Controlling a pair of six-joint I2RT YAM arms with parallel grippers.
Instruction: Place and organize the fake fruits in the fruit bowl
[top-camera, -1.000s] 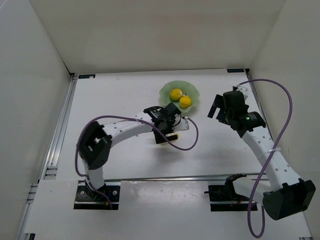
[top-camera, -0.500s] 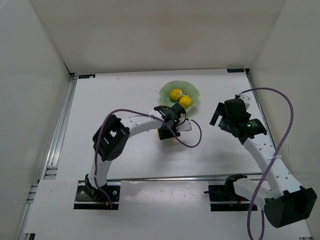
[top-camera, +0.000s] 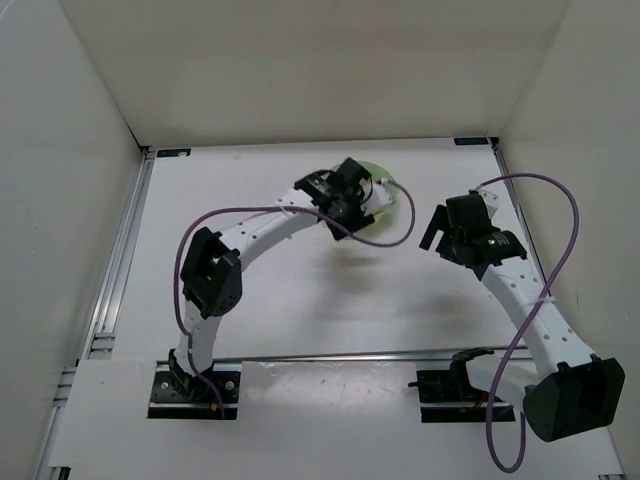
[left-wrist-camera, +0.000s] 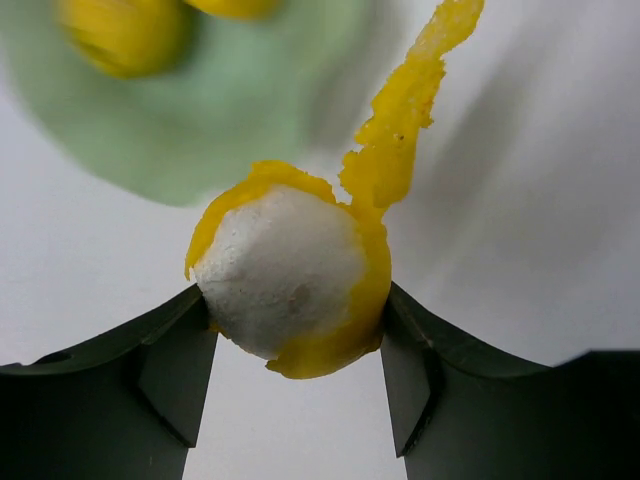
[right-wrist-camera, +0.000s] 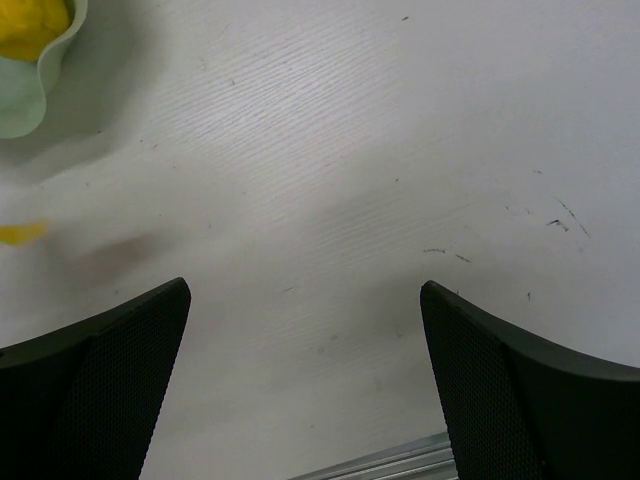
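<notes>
My left gripper (left-wrist-camera: 295, 300) is shut on a partly peeled lemon-like fake fruit (left-wrist-camera: 285, 275), white flesh with yellow peel and one peel strip (left-wrist-camera: 400, 130) sticking up. It hangs above the table at the near edge of the pale green fruit bowl (left-wrist-camera: 210, 120), which is blurred. Two yellow fruits (left-wrist-camera: 125, 35) lie in the bowl. From the top, the left gripper (top-camera: 350, 192) covers most of the bowl (top-camera: 377, 167). My right gripper (right-wrist-camera: 305, 300) is open over bare table, to the right of the bowl (right-wrist-camera: 25, 95).
White walls enclose the table on three sides. A purple cable (top-camera: 385, 235) loops off the left wrist near the bowl. A metal rail (right-wrist-camera: 390, 460) runs along the table's near edge under the right gripper (top-camera: 437, 225).
The left gripper closed on the lemon-like fruit on the table in front of the bowl, lifted it and carried it back over the bowl. The right arm barely shifted.
</notes>
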